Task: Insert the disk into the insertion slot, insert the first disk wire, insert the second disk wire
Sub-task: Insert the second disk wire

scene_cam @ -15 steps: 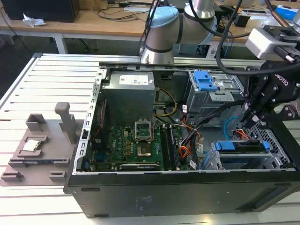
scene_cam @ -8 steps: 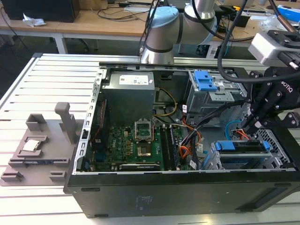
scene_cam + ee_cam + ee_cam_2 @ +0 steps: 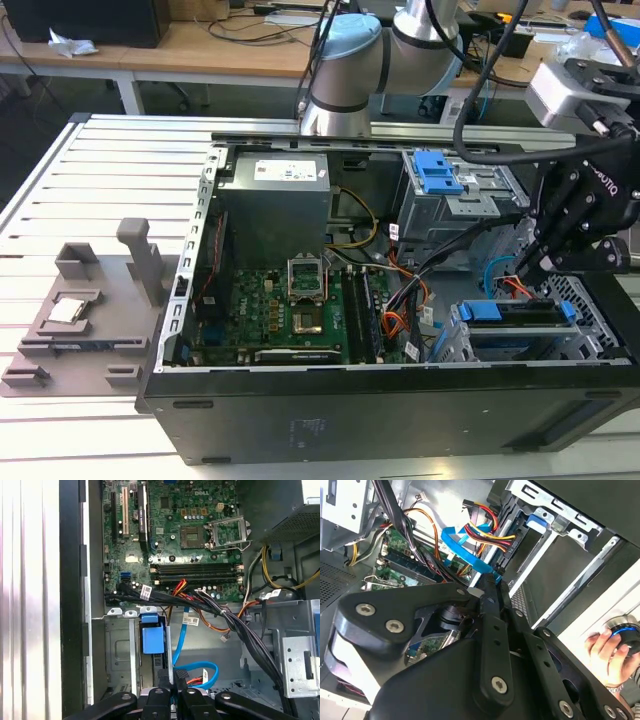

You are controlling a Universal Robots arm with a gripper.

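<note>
Gripper: black gripper [image 3: 171, 680] is pinching its fingers together on the end of a flat blue wire [image 3: 451, 542] | Disk: silver hard drive in a bright blue plastic carrier [image 3: 520, 318] is sitting inside the perforated silver sheet-metal bay [image 3: 590, 300], just beside the fingertips | Setting: open black computer case [image 3: 300, 420] is lying on the slatted table.

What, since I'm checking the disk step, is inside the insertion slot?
The disk, in its blue carrier, lies inside the insertion slot. The gripper hangs just above it beside a blue cable. The gripper covers the disk's connectors.
</note>
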